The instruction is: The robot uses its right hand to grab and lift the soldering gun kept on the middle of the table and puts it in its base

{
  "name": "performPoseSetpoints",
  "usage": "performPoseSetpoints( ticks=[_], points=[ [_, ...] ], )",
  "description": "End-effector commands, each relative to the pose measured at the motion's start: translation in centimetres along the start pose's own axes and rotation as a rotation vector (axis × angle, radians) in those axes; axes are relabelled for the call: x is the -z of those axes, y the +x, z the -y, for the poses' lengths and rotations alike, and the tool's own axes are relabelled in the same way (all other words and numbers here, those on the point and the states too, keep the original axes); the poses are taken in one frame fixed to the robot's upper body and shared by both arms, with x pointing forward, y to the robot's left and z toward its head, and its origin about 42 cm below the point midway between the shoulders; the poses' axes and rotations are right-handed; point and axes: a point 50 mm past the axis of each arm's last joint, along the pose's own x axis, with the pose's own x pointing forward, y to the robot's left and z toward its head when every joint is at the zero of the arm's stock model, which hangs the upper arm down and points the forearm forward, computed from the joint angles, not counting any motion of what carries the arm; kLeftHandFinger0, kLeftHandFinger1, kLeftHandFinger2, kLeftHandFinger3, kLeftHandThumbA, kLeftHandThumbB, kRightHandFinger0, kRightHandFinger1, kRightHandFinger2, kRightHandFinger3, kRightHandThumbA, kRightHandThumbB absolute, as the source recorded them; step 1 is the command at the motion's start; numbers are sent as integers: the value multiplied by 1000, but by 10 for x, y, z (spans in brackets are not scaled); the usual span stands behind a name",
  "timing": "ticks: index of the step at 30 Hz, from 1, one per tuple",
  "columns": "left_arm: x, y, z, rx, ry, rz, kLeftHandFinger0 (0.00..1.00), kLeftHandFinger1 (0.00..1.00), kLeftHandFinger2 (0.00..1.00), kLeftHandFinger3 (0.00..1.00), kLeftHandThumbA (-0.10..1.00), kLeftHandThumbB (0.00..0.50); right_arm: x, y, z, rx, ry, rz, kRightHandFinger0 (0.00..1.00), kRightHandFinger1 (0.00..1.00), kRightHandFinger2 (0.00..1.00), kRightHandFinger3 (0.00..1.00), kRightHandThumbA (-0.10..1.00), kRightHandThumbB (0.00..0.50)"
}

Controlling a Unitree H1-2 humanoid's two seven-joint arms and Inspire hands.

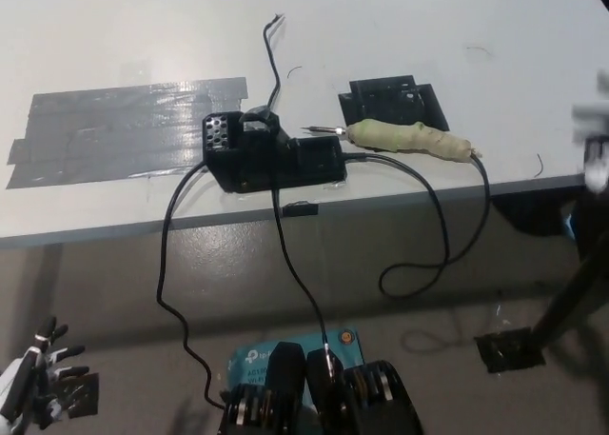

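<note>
While beside base (271,154), gun (409,138) (cable-tethered)

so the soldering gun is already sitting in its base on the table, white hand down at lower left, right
Not quite: the head view shows the soldering gun lying flat on the table, just right of its base, not in it. The white left hand is indeed at lower left.

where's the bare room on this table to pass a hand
Free: the wide white top behind the soldering gun and black plate, and the far-left corner beyond the grey tape patch. Crowded: the front edge around the base, where cables trail off.
</note>
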Motion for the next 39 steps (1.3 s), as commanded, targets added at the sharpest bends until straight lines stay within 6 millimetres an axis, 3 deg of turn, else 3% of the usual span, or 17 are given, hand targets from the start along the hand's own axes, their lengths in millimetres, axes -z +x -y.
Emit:
performPoseSetpoints(
  ticks=[1,3,5,7,8,10,14,17,18,19,21,22,25,32,33,35,39],
  points=[
    [-13,-2,-4,14,22,35,700,779,854,1000,1000,124,-53,36,23,-2,54,185,571,626,727,1000,8,180],
    [-13,-4,-5,8,22,34,693,769,833,1000,1000,123,-69,57,22,-8,12,225,553,582,712,1000,46,194],
    [-12,-4,-5,10,30,29,706,786,846,1000,1000,118,-81,84,17,-25,-29,209,612,618,689,1000,81,268],
    [-12,-4,-6,14,39,31,711,788,854,1000,1000,120,-81,94,14,-35,-39,184,565,563,662,1000,120,292],
    [-12,-4,-6,11,43,30,708,780,847,1000,1000,116,-81,108,7,-58,-51,168,424,423,616,1000,140,291],
    [-12,-5,-6,13,48,27,710,787,854,1000,1000,117,-84,121,0,-96,-53,143,341,371,571,993,143,290],
    [-11,-5,-6,20,49,22,714,781,849,1000,1000,116,-86,148,-18,-167,-138,94,308,350,504,995,134,312],
    [-10,-5,-6,20,50,18,728,786,859,1000,1000,107,-79,167,-28,-212,-294,30,675,711,768,1000,135,297],
    [-10,-5,-6,19,51,19,728,786,859,1000,1000,107,-78,168,-28,-217,-308,24,687,720,773,1000,136,297],
    [-11,-5,-6,22,47,18,729,787,860,1000,1000,106,-75,173,-31,-227,-354,-1,792,847,878,1000,124,294],
    [-13,-5,-7,22,44,21,718,777,859,1000,1000,92,-70,181,-36,-252,-431,-38,831,944,1000,1000,133,295],
    [-13,-5,-7,21,48,21,712,773,857,1000,1000,95,-68,183,-38,-256,-441,-55,881,1000,1000,1000,124,302],
    [-13,-5,-7,22,63,21,699,768,848,1000,1000,93,-62,185,-45,-286,-519,-97,1000,1000,1000,1000,199,299],
    [-11,-5,-5,24,49,12,740,780,847,1000,1000,91,-50,182,-64,-332,-586,-125,1000,1000,1000,1000,216,312],
    [-10,-5,-5,28,46,17,732,781,846,1000,1000,104,-46,183,-71,-352,-648,-145,1000,1000,1000,1000,286,317],
    [-8,-6,-5,28,47,14,714,782,846,1000,1000,130,-40,183,-77,-364,-681,-165,1000,1000,1000,1000,300,338],
    [-7,-7,-4,31,54,14,723,786,846,1000,1000,119,-26,182,-88,-399,-779,-184,1000,1000,1000,1000,349,365]
  ],
)
